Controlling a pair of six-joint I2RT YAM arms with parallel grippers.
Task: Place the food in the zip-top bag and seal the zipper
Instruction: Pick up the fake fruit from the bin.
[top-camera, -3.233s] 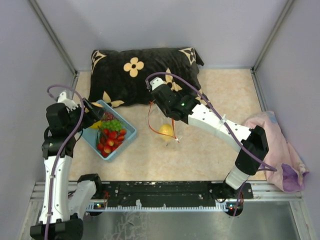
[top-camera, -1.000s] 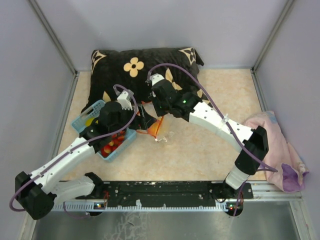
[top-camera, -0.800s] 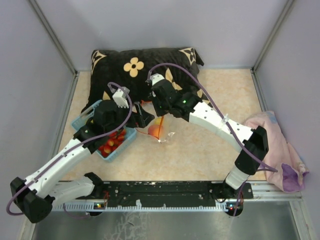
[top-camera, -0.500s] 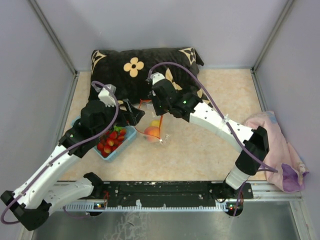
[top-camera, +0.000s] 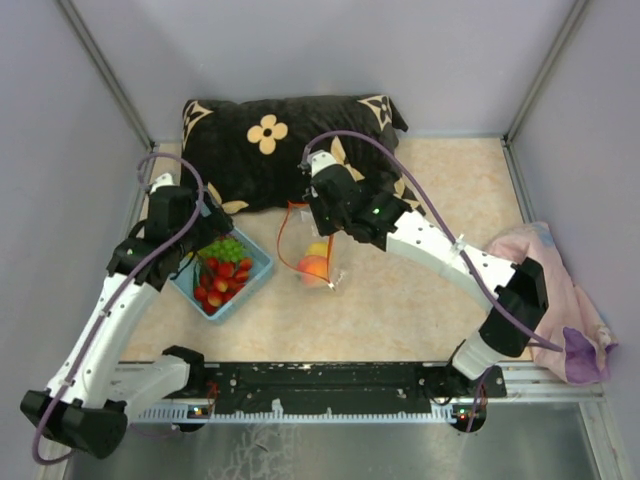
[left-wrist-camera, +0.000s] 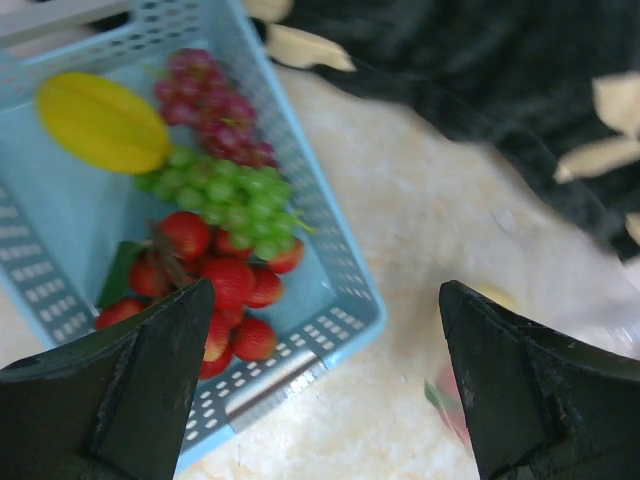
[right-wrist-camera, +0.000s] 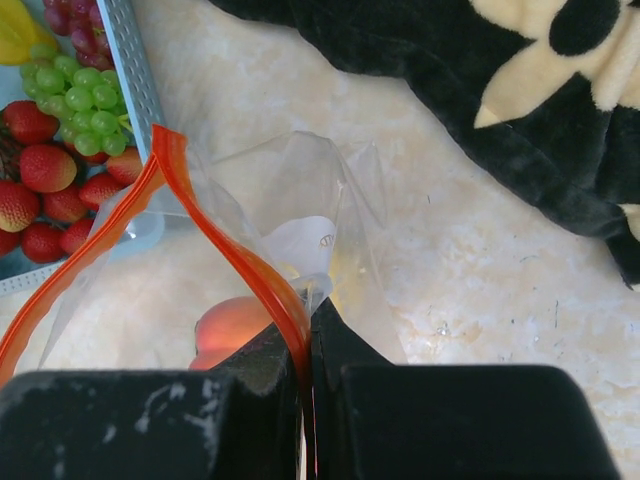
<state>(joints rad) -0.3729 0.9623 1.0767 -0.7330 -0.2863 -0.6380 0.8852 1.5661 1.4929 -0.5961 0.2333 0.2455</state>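
My right gripper pinches the zipper, holding the bag open at the middle of the table beside the basket, a peach already inside. My left gripper hangs spread wide, empty, above the back end of the basket, by the grapes; a straight drop could hit the basket's rim, the pillow crowding the far edge.

Basket lies left of zip-top bag, pillow behind both.
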